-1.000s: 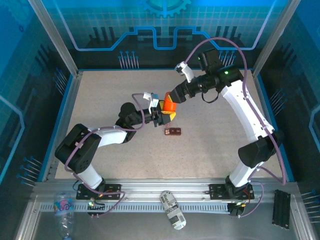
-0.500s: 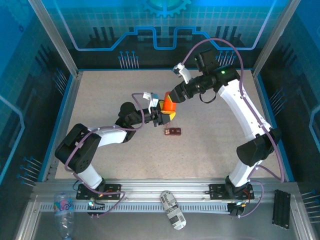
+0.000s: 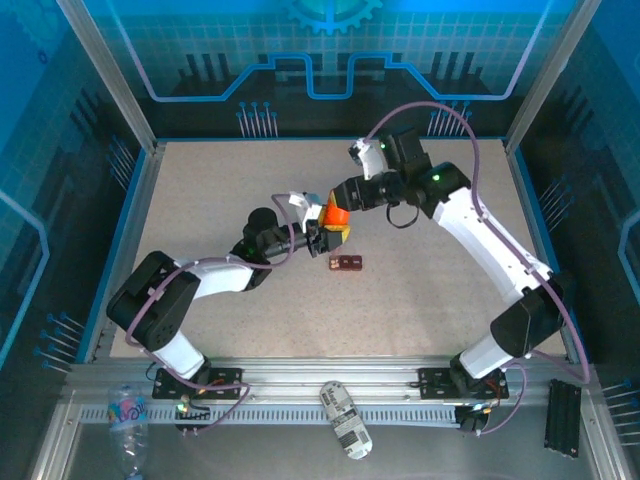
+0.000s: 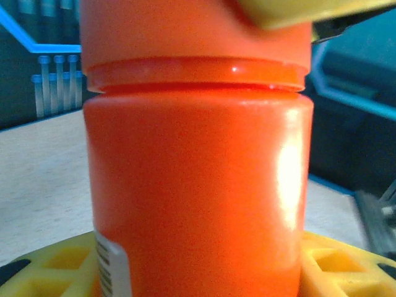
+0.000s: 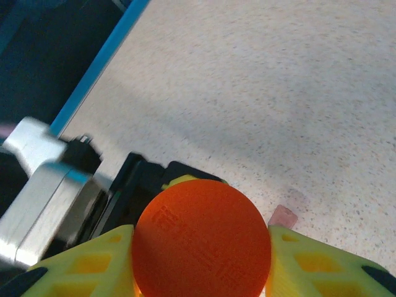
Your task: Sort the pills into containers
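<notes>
1. Where stuff is: the orange bottle [image 3: 337,217] is held up above the middle of the table [image 3: 200,190], upright going by the left wrist cam. The maroon 3-cell box [image 3: 347,263] lies flat on the table below it, on the side toward the arms. No loose pills that I can see, so I'm guessing they're inside the bottle.
2. Left end effector [image 3: 330,232] is clamped on the bottle body, low down, w/ yellow fingers [image 4: 52,269] either side.
3. Right end effector [image 5: 201,263] comes in from above w/ its pads [image 5: 93,263] pressed against both sides of the cap [image 5: 201,244]. Looks like a real grip on the cap, not just a hover.
4. Handling, imo: the bottle is hard glossy plastic, stiff, prob light even w/ pills in it. It won't crush, but that shiny wall is slippery, so it can spin in the left grip once the cap gets twisted. The low body hold is the right spot & leaves the neck ring free.
5. Cap has raised lettering on top. Best to take it across the full width, square on. Could be a push-and-turn type, can't tell from here.
6. Box is small, flat & prob light, and nothing pins it, so a nudge will skate it across the table. Pills will likely be small & bouncy, so pour low & slow over one cell.
</notes>
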`<act>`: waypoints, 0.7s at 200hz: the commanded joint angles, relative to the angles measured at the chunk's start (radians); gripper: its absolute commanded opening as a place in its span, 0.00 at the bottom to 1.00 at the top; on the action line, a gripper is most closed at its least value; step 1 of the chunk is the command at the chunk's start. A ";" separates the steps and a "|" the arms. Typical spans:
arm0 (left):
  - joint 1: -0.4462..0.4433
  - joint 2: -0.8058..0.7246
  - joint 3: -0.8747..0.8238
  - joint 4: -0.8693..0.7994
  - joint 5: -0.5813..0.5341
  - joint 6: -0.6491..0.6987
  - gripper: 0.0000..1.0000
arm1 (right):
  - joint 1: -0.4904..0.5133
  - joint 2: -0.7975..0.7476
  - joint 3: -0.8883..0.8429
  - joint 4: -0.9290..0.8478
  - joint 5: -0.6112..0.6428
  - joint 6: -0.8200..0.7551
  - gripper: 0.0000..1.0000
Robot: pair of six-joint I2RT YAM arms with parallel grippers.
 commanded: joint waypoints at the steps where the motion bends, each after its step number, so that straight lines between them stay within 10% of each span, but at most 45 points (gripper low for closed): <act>1: -0.049 -0.094 0.015 0.064 -0.233 0.199 0.00 | 0.068 -0.001 -0.087 0.091 0.189 0.228 0.37; 81: -0.097 -0.076 0.000 0.111 -0.375 0.255 0.00 | 0.088 0.030 -0.052 0.132 0.204 0.293 0.43; 140: -0.059 -0.078 -0.027 0.140 -0.296 0.170 0.00 | -0.037 -0.065 0.051 0.075 0.018 0.148 0.83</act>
